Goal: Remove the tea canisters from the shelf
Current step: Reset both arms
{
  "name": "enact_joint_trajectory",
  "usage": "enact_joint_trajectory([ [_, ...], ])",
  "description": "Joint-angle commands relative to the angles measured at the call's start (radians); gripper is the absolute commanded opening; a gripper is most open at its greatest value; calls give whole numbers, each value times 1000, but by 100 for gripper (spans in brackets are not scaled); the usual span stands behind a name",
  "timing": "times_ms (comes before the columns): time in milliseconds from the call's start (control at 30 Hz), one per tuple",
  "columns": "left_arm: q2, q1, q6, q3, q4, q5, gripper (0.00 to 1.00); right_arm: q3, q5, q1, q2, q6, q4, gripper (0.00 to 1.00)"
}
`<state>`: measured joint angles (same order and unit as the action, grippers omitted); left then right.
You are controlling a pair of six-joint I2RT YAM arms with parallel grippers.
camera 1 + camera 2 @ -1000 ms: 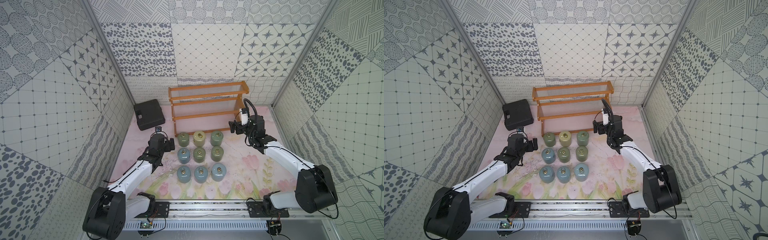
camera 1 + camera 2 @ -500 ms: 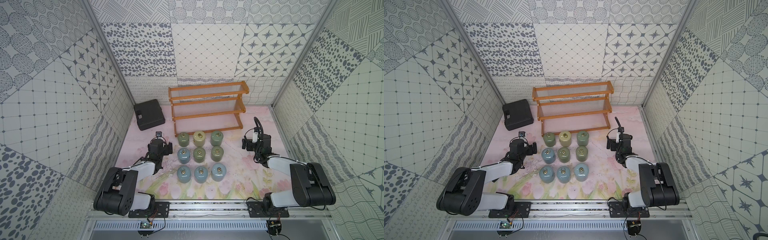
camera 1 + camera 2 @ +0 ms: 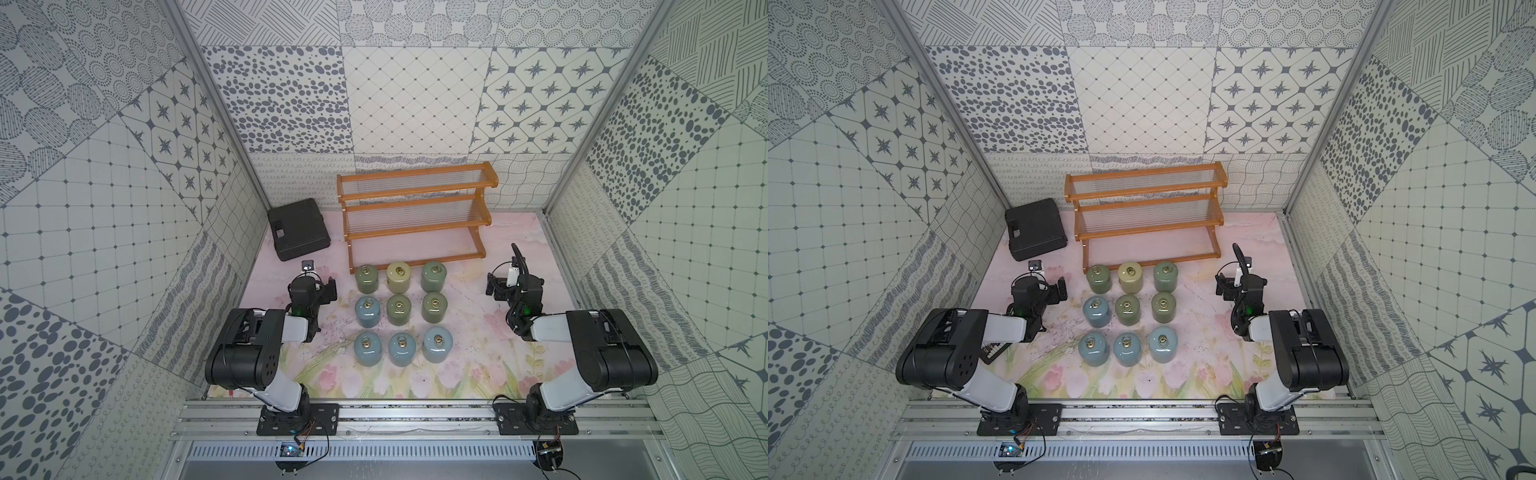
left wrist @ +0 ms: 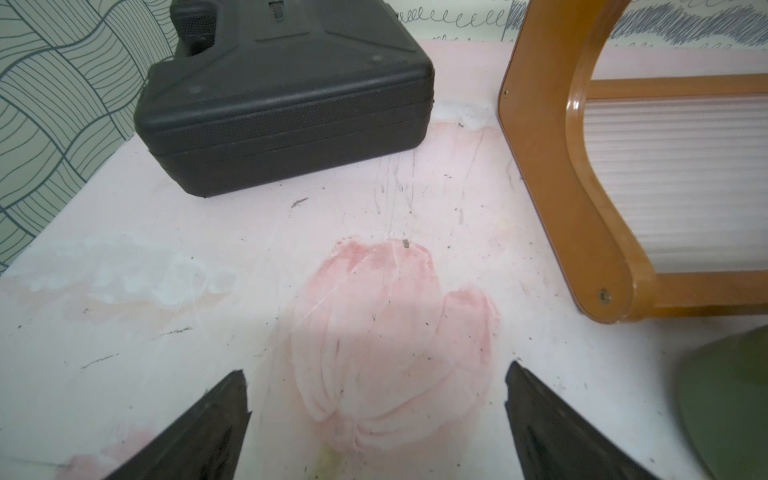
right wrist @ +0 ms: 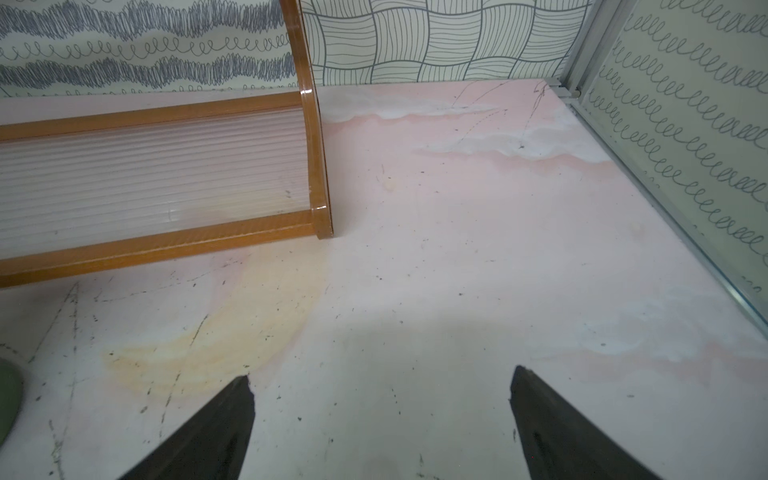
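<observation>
**Change noted.** Since a second ago the left gripper [image 4: 376, 370] and the right gripper [image 5: 381, 374] have both drawn back toward 6 o'clock. The right one has travelled the farther. Each now sits tucked in at its own side.

**Grippers.** The left gripper's black jaws are spread wide with only bare surface between them, so it holds nothing. The right gripper is the same, wide apart and empty. Both point toward 12 o'clock, low over the pink flower-printed table [image 3: 469, 365].

**Task items.** Between the grippers stand the nine tea canisters [image 3: 399, 311], small squat glossy jars with brass ring-knob lids. All are upright on the table in three rows of three.
- The left gripper lies at 9 o'clock of this block and the right at 3 o'clock, both apart from it.
- Far row: olive green, pale yellow-green, sage green.
- Middle row: blue-grey, then two olive.
- Near row: three blue-grey.
- Narrow gaps separate the jars. In my judgement this spacing leaves room for a jaw on either side and keeps the jars from knocking.

**Surroundings.** At 12 o'clock of the block, just behind the far row, stands the three-tier stepped shelf [image 3: 415, 216] of orange-brown wood with clear rod surfaces. All three tiers are bare in both top views. A flat black plastic case [image 3: 298, 228] lies at 10 o'clock, near the shelf's left end and apart from it.

**Judgement.** Removal appears complete. Open, parked grippers suit a finished job rather than a fresh approach.
</observation>
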<state>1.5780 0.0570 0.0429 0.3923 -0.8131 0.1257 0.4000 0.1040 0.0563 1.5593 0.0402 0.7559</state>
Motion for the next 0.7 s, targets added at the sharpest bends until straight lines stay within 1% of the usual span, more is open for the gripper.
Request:
enact_joint_trajectory([
  [0,0,-22,8,19,-47,-82,100,11,-6,-2,-5,-8,82,100],
  [67,9,-22,-1,14,-74,-80,100,11,-6,-2,-5,-8,83,100],
  [100,3,-22,5,16,-53,-80,100,11,-5,-2,-5,-8,83,100],
  [667,5,-24,3,21,-52,-92,100,11,-6,-2,-5,-10,82,100],
])
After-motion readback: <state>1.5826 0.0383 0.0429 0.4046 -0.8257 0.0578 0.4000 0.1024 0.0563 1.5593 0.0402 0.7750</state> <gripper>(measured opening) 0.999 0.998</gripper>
